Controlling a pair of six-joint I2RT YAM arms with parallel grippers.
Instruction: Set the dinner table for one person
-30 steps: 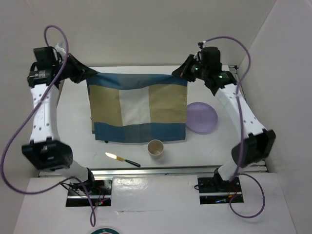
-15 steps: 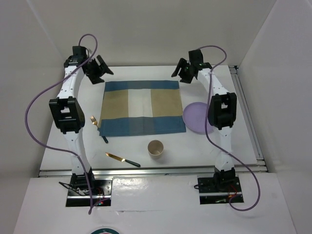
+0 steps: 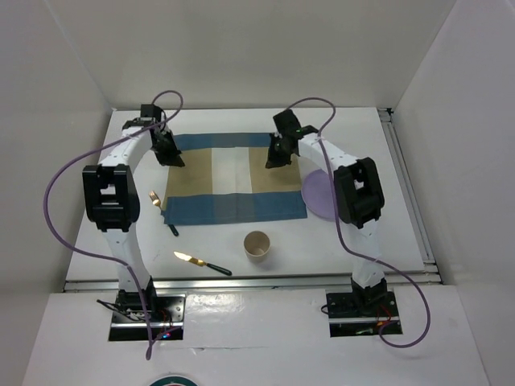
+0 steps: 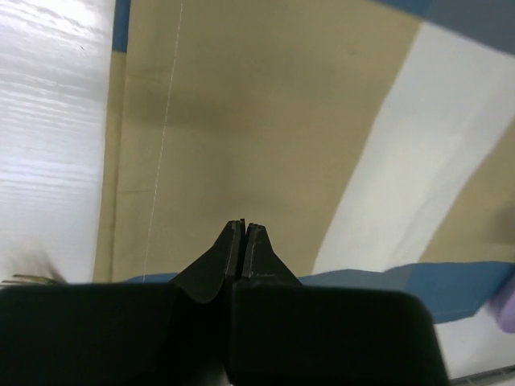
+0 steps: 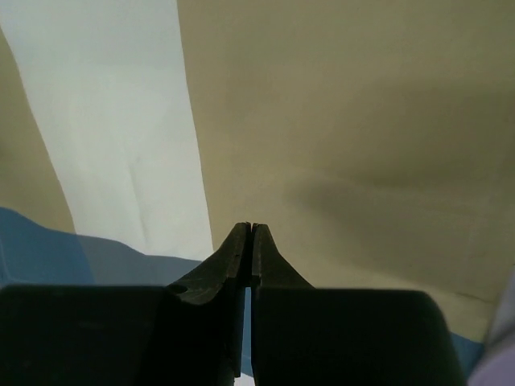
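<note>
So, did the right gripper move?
Yes. The right gripper slid toward the paper cup, from beyond the placemat's far right corner to above its tan patch.

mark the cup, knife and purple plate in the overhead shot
cup [image 3: 257,244], top external view, on its open mouth.
knife [image 3: 203,263], top external view, where blade meets handle.
purple plate [image 3: 316,195], top external view, on its bare left part.

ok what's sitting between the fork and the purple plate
The blue-and-tan placemat fills that stretch, lying flat with the fork off its near-left corner and the purple plate at its right edge. The top view shows it.
</note>
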